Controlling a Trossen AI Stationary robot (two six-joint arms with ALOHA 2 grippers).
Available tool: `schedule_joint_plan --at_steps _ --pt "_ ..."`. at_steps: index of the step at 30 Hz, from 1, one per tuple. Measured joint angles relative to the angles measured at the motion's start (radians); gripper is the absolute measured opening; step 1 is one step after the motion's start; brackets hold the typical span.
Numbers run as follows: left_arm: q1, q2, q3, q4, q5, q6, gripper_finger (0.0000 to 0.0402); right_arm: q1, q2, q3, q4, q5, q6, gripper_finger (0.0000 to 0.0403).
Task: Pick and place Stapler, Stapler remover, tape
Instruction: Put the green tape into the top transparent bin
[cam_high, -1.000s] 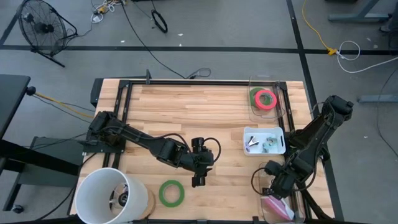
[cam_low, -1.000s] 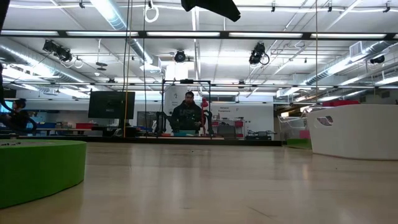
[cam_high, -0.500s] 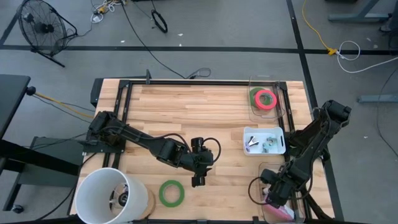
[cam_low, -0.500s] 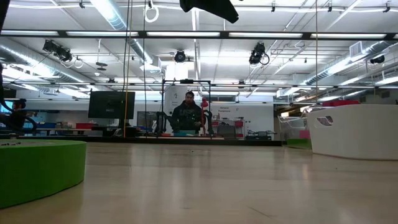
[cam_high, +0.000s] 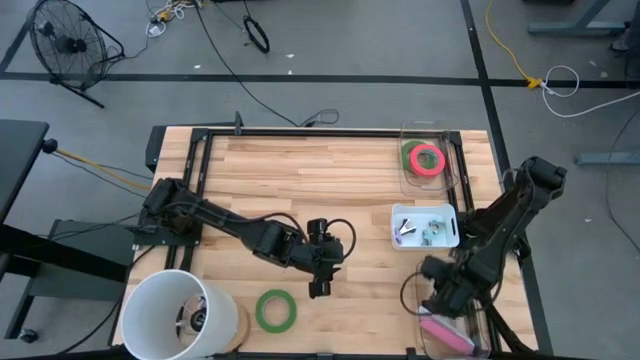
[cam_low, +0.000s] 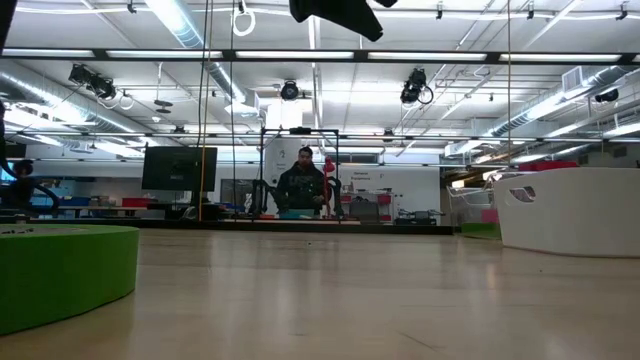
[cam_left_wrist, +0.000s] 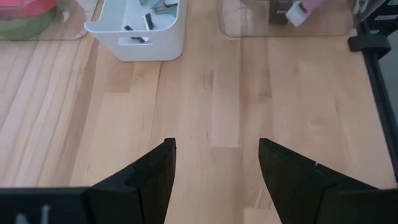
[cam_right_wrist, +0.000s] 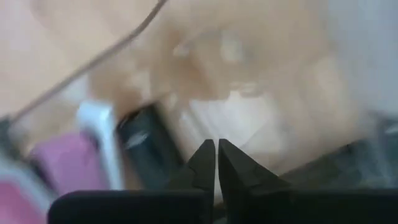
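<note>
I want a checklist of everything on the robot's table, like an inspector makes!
Surface: wooden table, bare in the middle.
Job's things: one green tape roll loose near the front; a red-pink roll on a green one in a clear box; a pink item in a clear box at the front right corner.
Clutter: white bin of small parts; white bucket.
Grippers: left gripper open above the table; right gripper almost shut, likely on something thin, by the pink item.
Cables: loops on the floor.
Surroundings: fan; a person far behind.
</note>
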Motion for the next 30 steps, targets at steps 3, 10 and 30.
schedule_joint_plan --at_steps 3,10,30 --pt "0.0 0.0 0.001 -0.039 -0.003 0.018 0.0231 -0.014 -0.054 0.0 -0.041 0.081 0.027 0.0022" --pt "-0.001 -0.008 0.001 -0.347 0.039 -0.011 0.0231 -0.017 -0.207 0.0 0.117 0.315 0.0 0.0022" --pt "-0.243 0.045 0.0 -0.629 0.116 -0.42 0.0202 -0.017 -0.077 0.0 0.848 0.513 -0.685 0.0022"
